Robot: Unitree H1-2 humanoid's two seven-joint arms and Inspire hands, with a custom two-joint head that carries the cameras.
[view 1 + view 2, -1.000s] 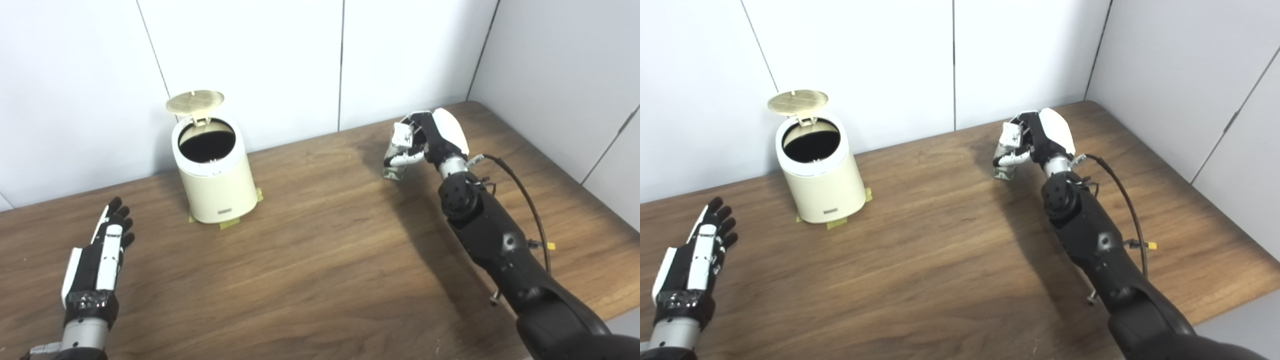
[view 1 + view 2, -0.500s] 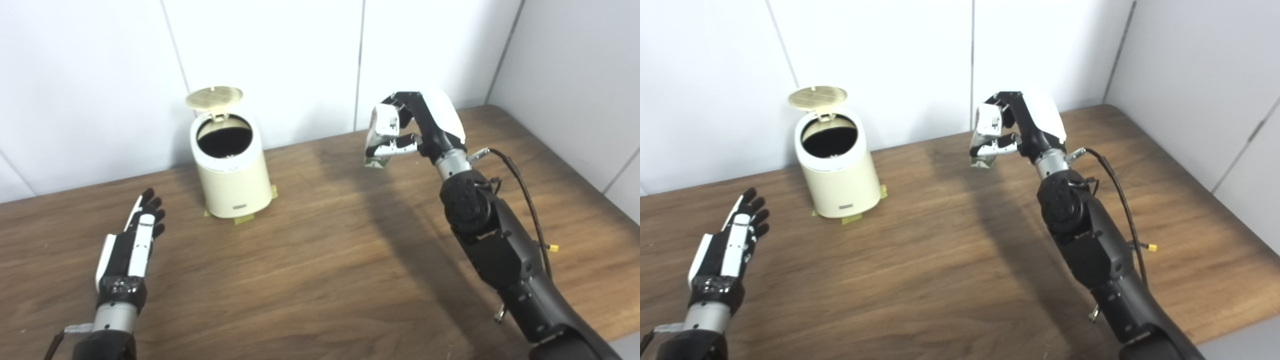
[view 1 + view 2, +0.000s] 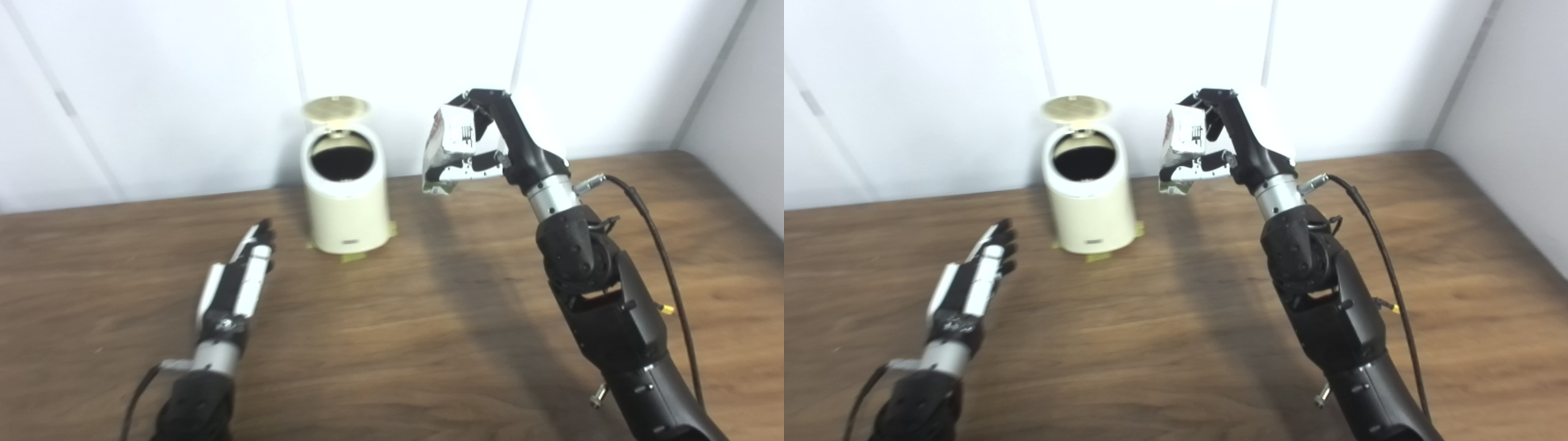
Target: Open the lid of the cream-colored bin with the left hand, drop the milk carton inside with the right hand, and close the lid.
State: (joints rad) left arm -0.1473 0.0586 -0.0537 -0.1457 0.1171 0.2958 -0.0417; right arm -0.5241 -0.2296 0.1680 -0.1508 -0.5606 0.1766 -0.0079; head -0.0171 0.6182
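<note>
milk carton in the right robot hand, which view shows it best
The left eye view: the small silver-white milk carton shows its printed face, held off the table by the right robot hand. The right eye view shows the same carton, a little more covered by fingers.

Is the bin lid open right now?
Open: the lid stands hinged up behind the bin, whose dark mouth is exposed.
</note>
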